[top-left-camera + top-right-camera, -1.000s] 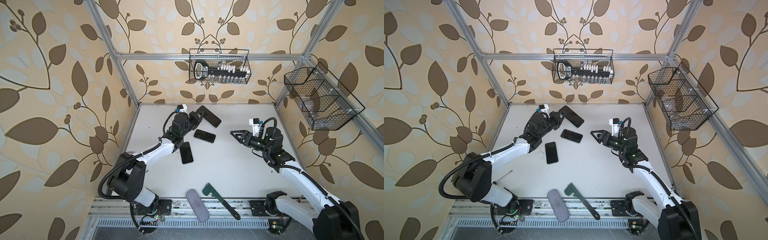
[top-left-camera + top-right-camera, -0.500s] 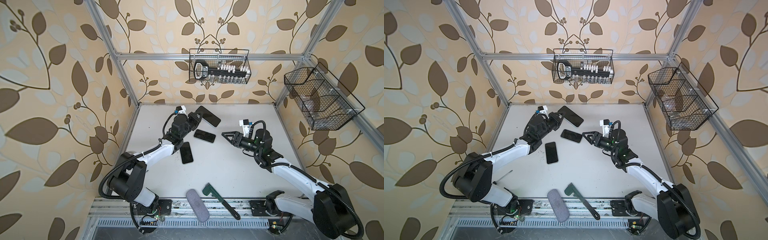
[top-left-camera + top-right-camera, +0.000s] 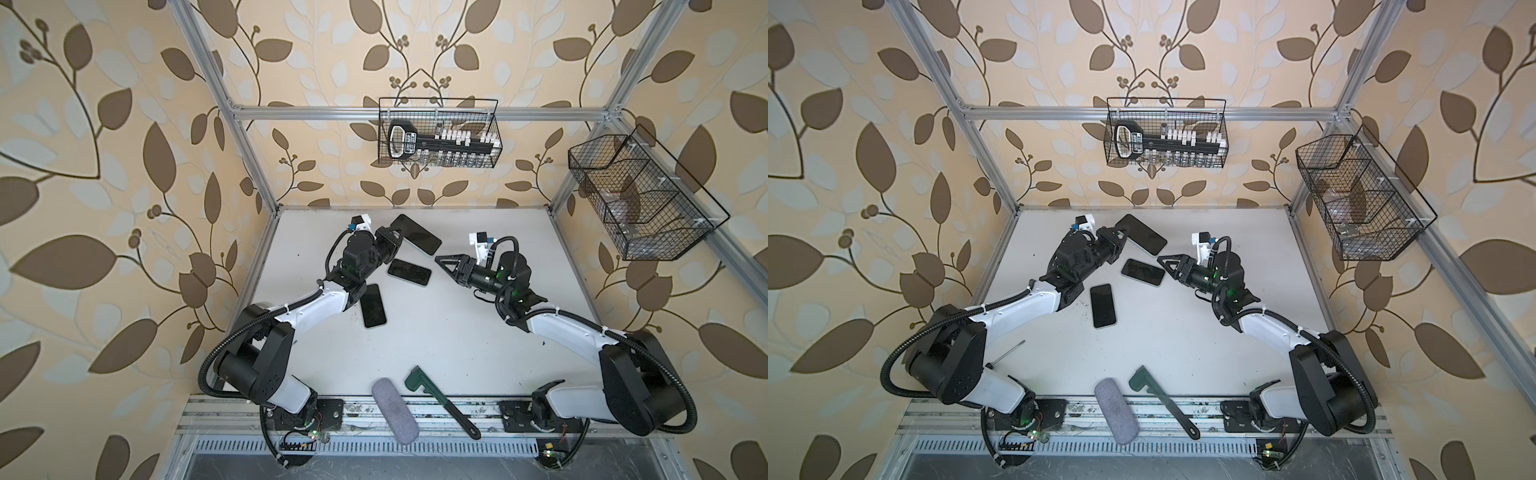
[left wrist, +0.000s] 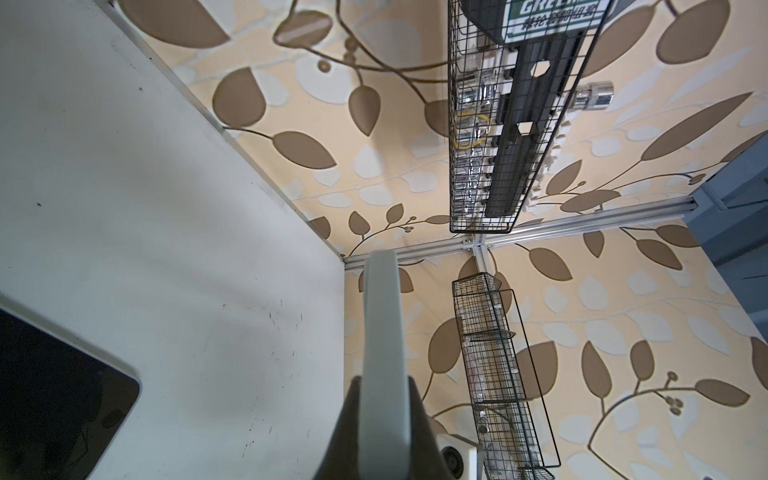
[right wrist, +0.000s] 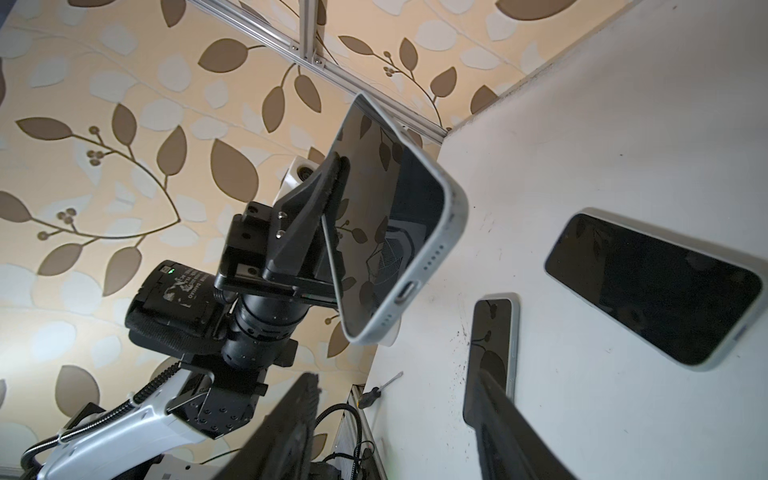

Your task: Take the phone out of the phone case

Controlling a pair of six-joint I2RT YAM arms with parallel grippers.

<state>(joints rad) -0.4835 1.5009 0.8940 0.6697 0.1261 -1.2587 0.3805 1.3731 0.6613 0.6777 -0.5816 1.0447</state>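
My left gripper [image 3: 392, 241] [image 3: 1119, 241] is shut on a phone [image 3: 416, 235] [image 3: 1142, 234] and holds it tilted above the back of the table. The phone's dark screen [image 5: 386, 232] sits in a pale grey phone case [image 5: 451, 216]. In the left wrist view the cased phone [image 4: 382, 316] shows edge-on between the jaws of the left gripper [image 4: 383, 382]. My right gripper [image 3: 442, 262] [image 3: 1165, 262] [image 5: 395, 436] is open and empty. It points at the held phone's free end from a short way off.
Two more dark-screened phones [image 3: 409, 272] [image 3: 372, 306] lie flat on the white table [image 3: 478, 345] below and in front of the held one. A green tool [image 3: 440, 399] and a grey pouch [image 3: 395, 411] lie at the front edge, a screwdriver [image 3: 1007, 353] at the left. Wire baskets [image 3: 438, 137] [image 3: 636, 195] hang on the walls.
My right gripper has moved left towards the held phone, and its jaws have narrowed. The left arm and the phone have stayed where they were.
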